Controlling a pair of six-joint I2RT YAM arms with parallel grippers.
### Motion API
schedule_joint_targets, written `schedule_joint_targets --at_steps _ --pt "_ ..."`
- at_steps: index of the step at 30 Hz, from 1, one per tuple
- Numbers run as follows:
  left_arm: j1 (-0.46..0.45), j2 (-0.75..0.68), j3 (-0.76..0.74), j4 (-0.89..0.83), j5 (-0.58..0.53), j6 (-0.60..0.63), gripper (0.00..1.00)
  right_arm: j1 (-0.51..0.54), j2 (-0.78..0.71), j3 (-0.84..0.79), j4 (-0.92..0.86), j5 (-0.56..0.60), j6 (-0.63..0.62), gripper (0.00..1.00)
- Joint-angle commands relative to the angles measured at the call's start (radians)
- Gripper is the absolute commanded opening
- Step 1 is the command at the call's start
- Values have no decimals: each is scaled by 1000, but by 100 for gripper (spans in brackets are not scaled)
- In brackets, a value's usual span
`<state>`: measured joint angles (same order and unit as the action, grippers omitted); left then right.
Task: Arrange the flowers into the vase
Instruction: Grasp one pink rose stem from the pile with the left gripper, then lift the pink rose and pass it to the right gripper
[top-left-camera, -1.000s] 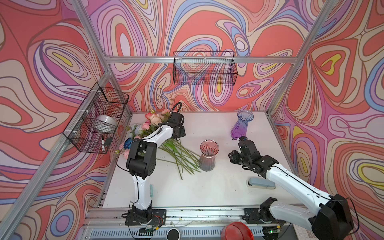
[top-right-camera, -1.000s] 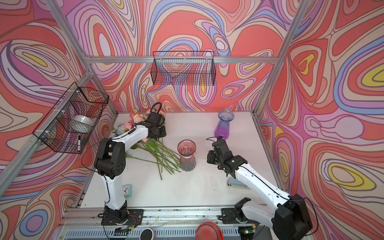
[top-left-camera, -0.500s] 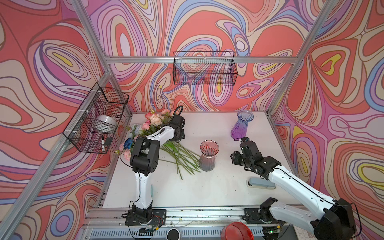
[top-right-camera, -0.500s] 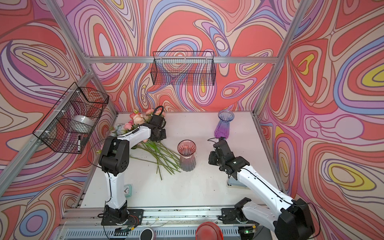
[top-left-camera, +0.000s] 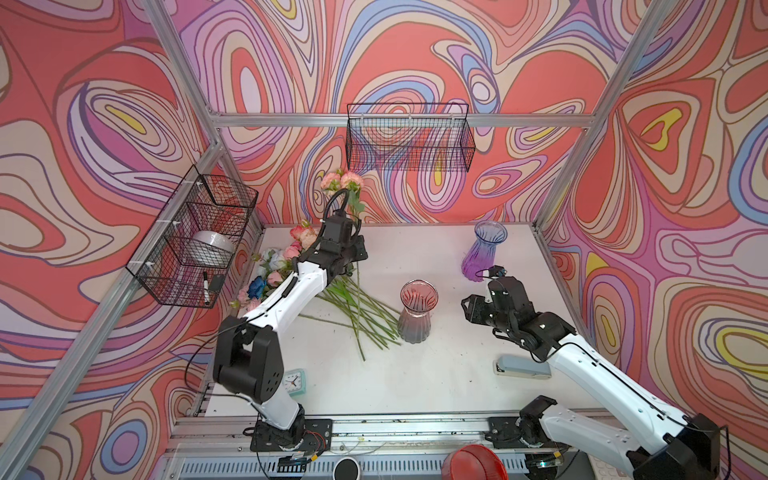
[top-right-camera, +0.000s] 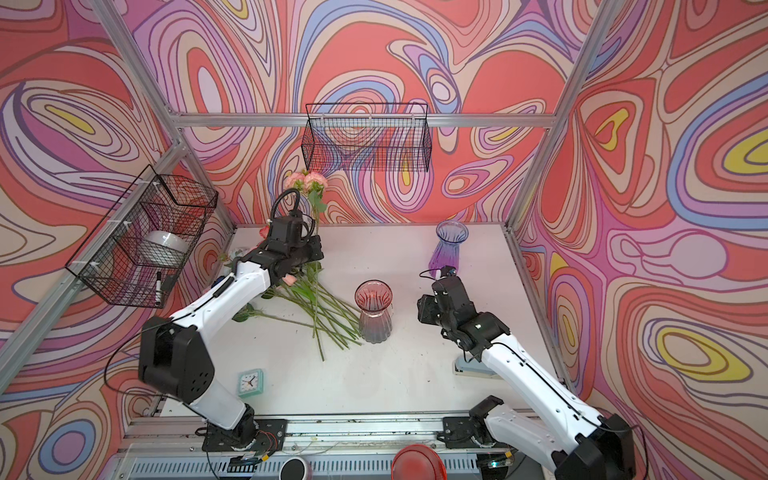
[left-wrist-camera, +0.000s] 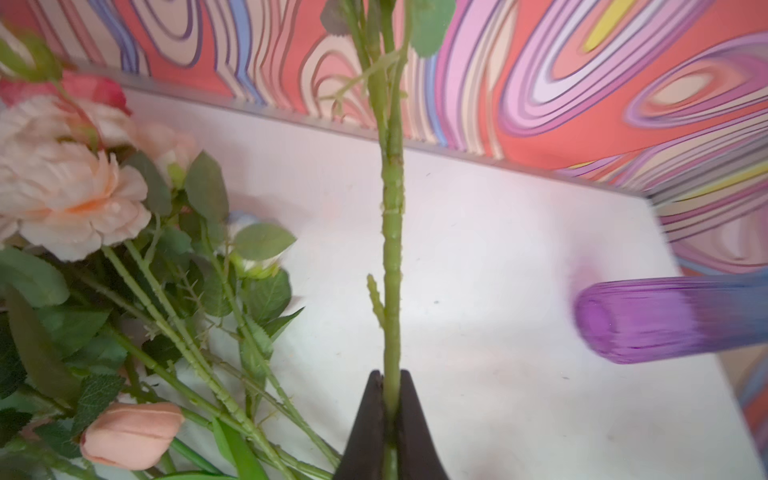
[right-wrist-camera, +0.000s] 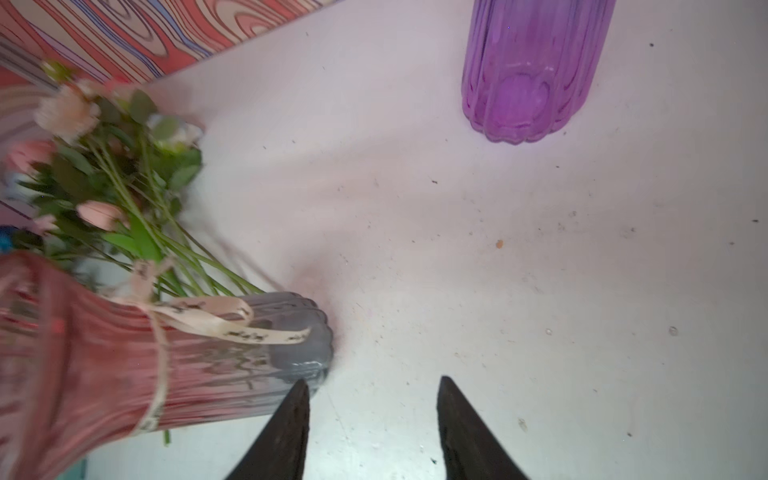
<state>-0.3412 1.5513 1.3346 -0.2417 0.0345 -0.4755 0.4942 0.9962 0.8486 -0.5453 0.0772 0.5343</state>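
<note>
A pile of flowers (top-left-camera: 286, 259) (top-right-camera: 316, 299) (left-wrist-camera: 75, 199) (right-wrist-camera: 116, 166) in pink, peach, white and blue lies at the table's left, stems toward the middle. My left gripper (top-left-camera: 353, 254) (top-right-camera: 311, 254) (left-wrist-camera: 390, 374) is shut on the green stem (left-wrist-camera: 392, 249) of one flower. That flower stands upright, and its pink blooms (top-left-camera: 341, 180) (top-right-camera: 305, 180) are up against the back wall. A red-to-grey glass vase (top-left-camera: 417, 311) (top-right-camera: 374, 311) (right-wrist-camera: 124, 353) stands mid-table. My right gripper (top-left-camera: 469, 309) (top-right-camera: 424, 309) (right-wrist-camera: 374, 380) is open and empty, just right of its base.
A purple vase (top-left-camera: 484, 253) (top-right-camera: 449, 245) (left-wrist-camera: 665, 320) (right-wrist-camera: 528, 75) stands at the back right. A grey stapler (top-left-camera: 521, 368) lies under my right arm. A small teal clock (top-left-camera: 295, 380) (top-right-camera: 250, 381) sits front left. Wire baskets hang on the left wall (top-left-camera: 195, 241) and back wall (top-left-camera: 409, 139).
My left gripper closed on a stem in the pile and lifted it, so the pink blooms rose up against the back wall. My right gripper opened wider beside the red vase.
</note>
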Motion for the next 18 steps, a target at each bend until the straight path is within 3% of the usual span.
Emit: schedule_joint_targets --at_steps 1,6,10,14,18 --pt "-7 -156 -72 102 153 -32 0 7 -31 87 94 -126 -104 62" --pt "-10 -352 -201 231 397 -109 0 7 38 212 226 -428 -146 68" --pt "-12 -439 -295 386 616 -218 0 9 152 306 380 -666 -65 69" --pt "-19 -492 -405 614 766 -346 0 24 236 356 559 -770 53 70" --pt "-59 -516 -453 699 827 -377 0 101 313 444 585 -784 49 69"
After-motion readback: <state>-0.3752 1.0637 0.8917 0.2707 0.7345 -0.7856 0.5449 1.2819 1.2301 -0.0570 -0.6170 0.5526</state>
